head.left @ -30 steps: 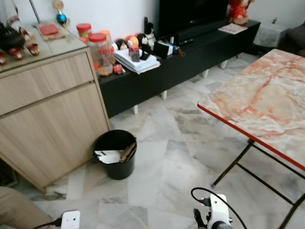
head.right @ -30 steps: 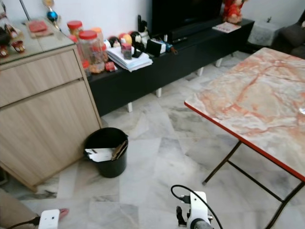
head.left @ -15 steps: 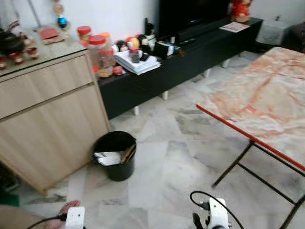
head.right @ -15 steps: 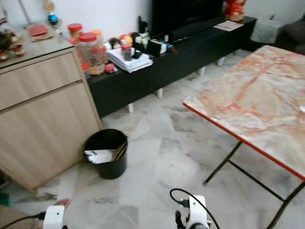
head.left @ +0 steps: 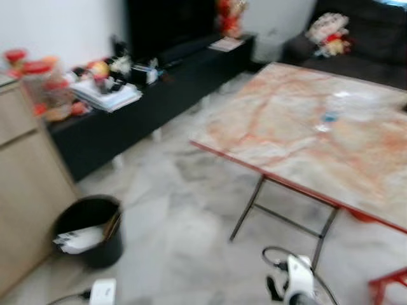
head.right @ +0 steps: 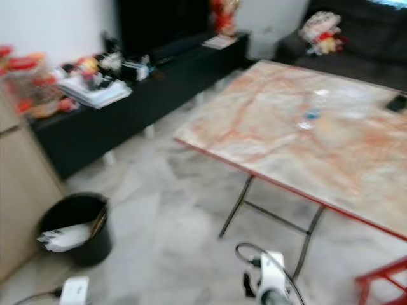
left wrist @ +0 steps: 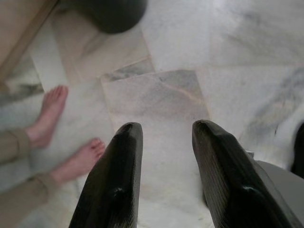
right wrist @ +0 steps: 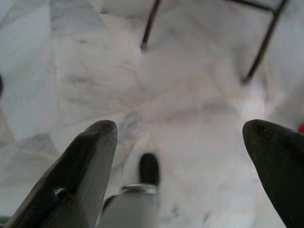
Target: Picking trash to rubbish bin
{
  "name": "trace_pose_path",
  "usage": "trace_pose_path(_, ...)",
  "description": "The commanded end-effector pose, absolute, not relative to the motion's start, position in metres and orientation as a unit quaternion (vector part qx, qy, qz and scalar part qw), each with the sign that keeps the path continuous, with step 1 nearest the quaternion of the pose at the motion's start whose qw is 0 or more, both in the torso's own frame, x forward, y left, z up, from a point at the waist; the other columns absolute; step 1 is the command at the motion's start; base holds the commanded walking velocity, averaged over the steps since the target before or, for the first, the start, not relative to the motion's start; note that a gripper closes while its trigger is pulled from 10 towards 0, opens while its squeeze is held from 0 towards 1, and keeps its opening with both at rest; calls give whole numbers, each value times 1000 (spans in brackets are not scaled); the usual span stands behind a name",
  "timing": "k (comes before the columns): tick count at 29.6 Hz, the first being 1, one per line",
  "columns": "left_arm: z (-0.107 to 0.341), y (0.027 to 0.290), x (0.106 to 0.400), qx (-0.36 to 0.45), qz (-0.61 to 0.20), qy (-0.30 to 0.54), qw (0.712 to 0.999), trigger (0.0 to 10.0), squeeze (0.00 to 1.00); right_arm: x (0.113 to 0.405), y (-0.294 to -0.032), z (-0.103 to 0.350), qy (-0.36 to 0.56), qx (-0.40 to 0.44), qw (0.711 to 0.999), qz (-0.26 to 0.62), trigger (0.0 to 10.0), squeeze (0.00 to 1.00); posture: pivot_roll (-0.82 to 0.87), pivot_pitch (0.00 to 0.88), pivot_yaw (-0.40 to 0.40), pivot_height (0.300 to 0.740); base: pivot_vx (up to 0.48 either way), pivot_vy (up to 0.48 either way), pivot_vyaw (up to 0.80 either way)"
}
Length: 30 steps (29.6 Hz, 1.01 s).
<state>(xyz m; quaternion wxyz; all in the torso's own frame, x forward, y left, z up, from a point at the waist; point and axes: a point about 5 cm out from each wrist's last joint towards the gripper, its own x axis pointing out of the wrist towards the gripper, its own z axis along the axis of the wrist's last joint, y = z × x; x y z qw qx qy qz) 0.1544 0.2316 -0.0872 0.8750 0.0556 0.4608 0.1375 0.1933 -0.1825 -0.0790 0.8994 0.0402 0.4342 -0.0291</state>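
standing on marble floor [head.left: 178, 210] beside table [head.left: 299, 136].

Blk ribbed fingers [left wrist: 118, 190], white wrists [head.left: 297, 279] (blk cable looped).

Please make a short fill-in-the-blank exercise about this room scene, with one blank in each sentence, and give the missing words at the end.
1. The round black plastic rubbish bin stands on the ____ marble floor.
2. The folding table with the orange marbled top has a thin ____ edge.
3. In the left wrist view, two bare ____ of a person stand beside the left end effector.
4. The fingers of the right end effector are spread wide ____.

Missing words: grey; red; feet; apart
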Motion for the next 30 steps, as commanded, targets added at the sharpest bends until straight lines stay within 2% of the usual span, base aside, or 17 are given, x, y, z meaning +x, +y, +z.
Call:
trace_pose_path(1, -86, 232, 158, 54, 139, 459, 876, 10000, 0, 192, -185, -80, 435, 43, 899, -36, 10000, 0, 22, 0, 25, 740, 0, 0, -769)
trace_pose_path(17, -82, 241, 161, 71, 132, 455, 878, 10000, 0, 186, -175, -83, 442, 57, 895, -37, 10000, 0, 42, 10, 60, 740, 0, 0, -764)
trace_pose_path(30, -83, 234, 162, 64, 132, 444, 884, 10000, 0, 188, -179, -82, 442, 43, 896, -24, 10000, 0, 35, 20, 23, 740, 0, 0, -763)
